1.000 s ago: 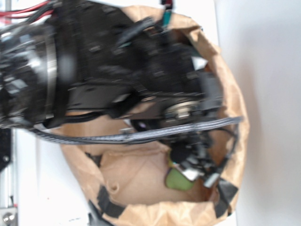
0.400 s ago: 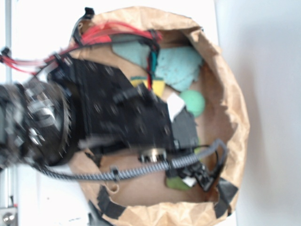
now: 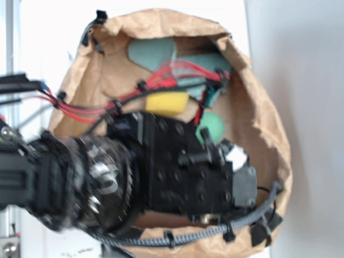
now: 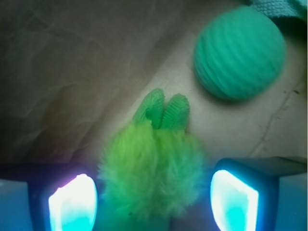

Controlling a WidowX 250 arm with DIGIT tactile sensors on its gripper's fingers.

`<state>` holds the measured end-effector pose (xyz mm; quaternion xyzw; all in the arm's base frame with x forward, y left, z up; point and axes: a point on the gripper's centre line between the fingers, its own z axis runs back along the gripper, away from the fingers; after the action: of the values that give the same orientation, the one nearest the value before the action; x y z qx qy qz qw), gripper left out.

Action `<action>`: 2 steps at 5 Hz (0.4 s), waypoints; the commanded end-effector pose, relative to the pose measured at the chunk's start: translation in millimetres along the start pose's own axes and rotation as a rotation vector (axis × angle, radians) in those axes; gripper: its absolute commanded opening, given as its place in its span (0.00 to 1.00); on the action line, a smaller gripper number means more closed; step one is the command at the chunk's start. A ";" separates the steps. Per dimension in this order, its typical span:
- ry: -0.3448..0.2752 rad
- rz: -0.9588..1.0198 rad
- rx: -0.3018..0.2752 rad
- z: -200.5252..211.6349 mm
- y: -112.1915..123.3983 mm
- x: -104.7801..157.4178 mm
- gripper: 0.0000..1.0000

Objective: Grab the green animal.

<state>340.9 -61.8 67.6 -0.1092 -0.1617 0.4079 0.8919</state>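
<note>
Your gripper (image 4: 153,197) is wide open, with the green animal (image 4: 153,175) sitting between its fingers (image 4: 72,202). The teal ball (image 4: 239,52) is at 2 o'clock.

A white counter (image 3: 48,48) lies under even, bright light. On the right a pale grey band (image 3: 312,129) runs from the near edge to the far one.

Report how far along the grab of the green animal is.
Done: the gripper is lined up, with the green animal lying between its two fingers on the brown paper. In hand: the jaws look open, a pad on either side of the shaggy tuft, neither clearly pressing it. Left: closing on the toy and lifting it. The ribbed teal ball lies apart, beyond the toy.
</note>
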 end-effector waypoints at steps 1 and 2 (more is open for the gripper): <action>-0.060 0.027 -0.008 -0.9 -10.0 13.8 0.00; -0.063 0.032 0.001 3.0 -9.5 18.9 0.00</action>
<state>351.6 -61.8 55.1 -0.0745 -0.1605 0.4366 0.8821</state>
